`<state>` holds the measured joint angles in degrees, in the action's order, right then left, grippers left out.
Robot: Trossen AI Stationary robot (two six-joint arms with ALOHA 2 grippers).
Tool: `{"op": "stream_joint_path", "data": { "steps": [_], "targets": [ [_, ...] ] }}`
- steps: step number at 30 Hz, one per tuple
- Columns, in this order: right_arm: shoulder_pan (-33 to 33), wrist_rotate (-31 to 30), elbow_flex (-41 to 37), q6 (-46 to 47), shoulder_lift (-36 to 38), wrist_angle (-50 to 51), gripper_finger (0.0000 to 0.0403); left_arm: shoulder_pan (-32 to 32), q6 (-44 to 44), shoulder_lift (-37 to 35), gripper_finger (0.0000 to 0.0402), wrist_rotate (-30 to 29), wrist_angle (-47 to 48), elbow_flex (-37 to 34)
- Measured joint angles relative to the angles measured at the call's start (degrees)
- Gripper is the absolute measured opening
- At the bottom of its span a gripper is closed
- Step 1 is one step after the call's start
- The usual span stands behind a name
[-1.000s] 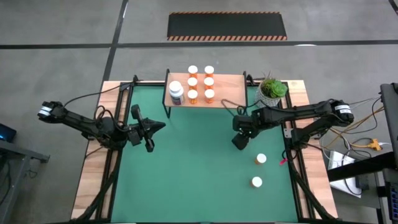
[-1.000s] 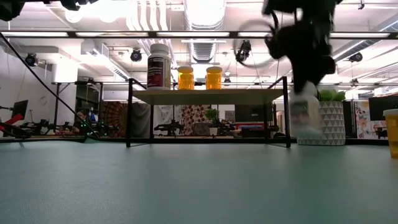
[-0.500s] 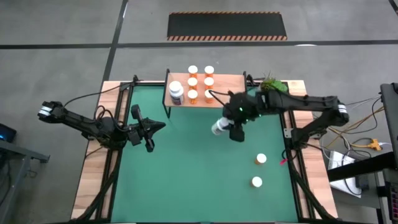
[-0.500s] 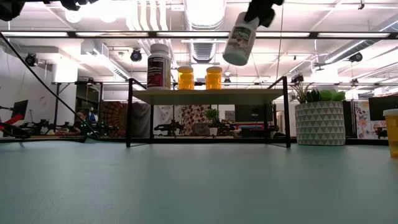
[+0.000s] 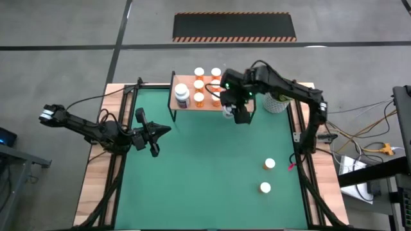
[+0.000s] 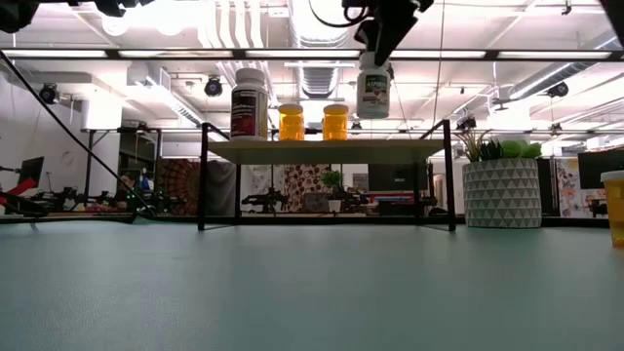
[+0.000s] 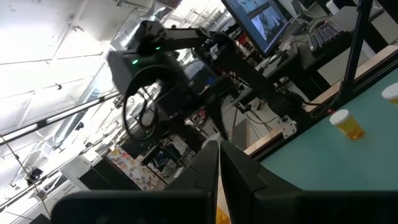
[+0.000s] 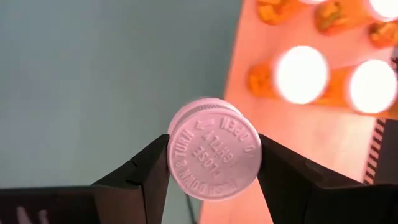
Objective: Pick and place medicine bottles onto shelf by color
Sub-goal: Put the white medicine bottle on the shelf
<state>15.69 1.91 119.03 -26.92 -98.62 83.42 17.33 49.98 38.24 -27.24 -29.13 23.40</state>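
Note:
My right gripper (image 5: 232, 110) is shut on a white bottle with a white cap (image 6: 373, 90) and holds it in the air over the near edge of the light-wood shelf (image 5: 207, 106), toward its right end. On the shelf stand several orange bottles (image 5: 207, 84) and a larger white-and-dark bottle (image 5: 182, 94), all on their bases. Two more white-capped bottles (image 5: 269, 164) (image 5: 264, 188) stand on the green mat at the right. My left gripper (image 5: 160, 133) waits shut and empty over the mat's left side. My right gripper pinches the bottle's white cap (image 8: 214, 148) between its two fingers (image 8: 146, 168), one on each side. The fingers come from above, pointing down. The bottle hangs upright below them, lifted clear of the mat and higher than the shelf board (image 6: 322, 151).
A white pot with a green plant (image 6: 502, 185) stands at the far right, beside the shelf's right end. The shelf's right part (image 8: 292, 134) is bare wood. The mat (image 5: 199, 173) lies open in the middle and near side.
My right gripper has risen from the mat's right side with the white bottle and gone toward the far edge and leftward to the shelf's near edge. The bottle was tilted half a second ago and now hangs upright.

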Motion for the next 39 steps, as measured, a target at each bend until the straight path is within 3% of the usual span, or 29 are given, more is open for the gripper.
{"op": "stream_joint_path", "data": {
  "steps": [6,16,39],
  "targets": [
    [5.2,2.1,5.88,-2.59,-3.75,3.45,0.0192,0.02,0.02,0.0,0.0,0.0,0.03,0.0],
    [10.96,4.55,3.8,-2.46,-3.96,1.1,0.0194,0.01,0.15,0.0,0.0,0.0,0.03,0.0],
    [11.49,4.58,0.17,0.99,-3.94,-1.9,0.0196,0.02,0.27,0.0,0.0,0.0,0.03,0.0]
  ]
}}
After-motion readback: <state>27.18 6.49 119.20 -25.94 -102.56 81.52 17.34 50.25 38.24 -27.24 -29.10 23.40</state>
